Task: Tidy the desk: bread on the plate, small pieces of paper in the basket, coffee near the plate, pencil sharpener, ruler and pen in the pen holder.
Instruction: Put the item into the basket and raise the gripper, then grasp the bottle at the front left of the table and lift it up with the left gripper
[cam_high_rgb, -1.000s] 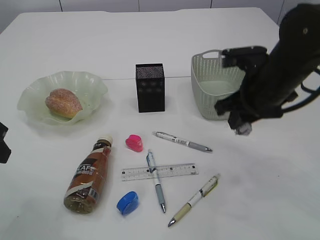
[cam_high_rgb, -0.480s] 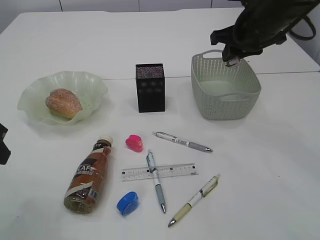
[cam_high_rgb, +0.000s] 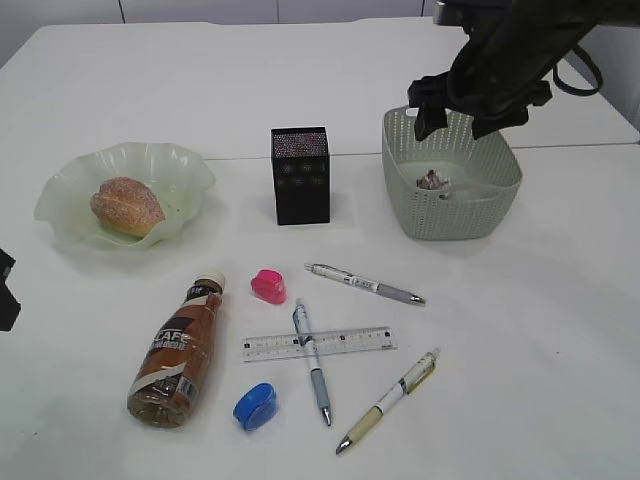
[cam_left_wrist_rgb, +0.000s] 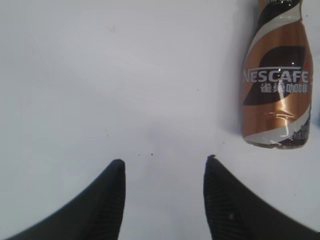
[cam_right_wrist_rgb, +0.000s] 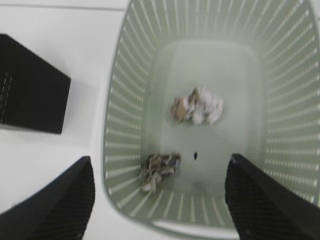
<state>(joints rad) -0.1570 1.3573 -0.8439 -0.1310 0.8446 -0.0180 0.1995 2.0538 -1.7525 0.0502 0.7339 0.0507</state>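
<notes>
The right tool has just spread its jaws wide over the basket, at two o'clock on the tabletop, and two crumpled paper pieces now lie inside, so the paper step looks finished.

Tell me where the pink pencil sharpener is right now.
In the exterior view, the pink pencil sharpener lies on the desk left of centre, just right of the coffee bottle's cap and in front of the pen holder.
</notes>
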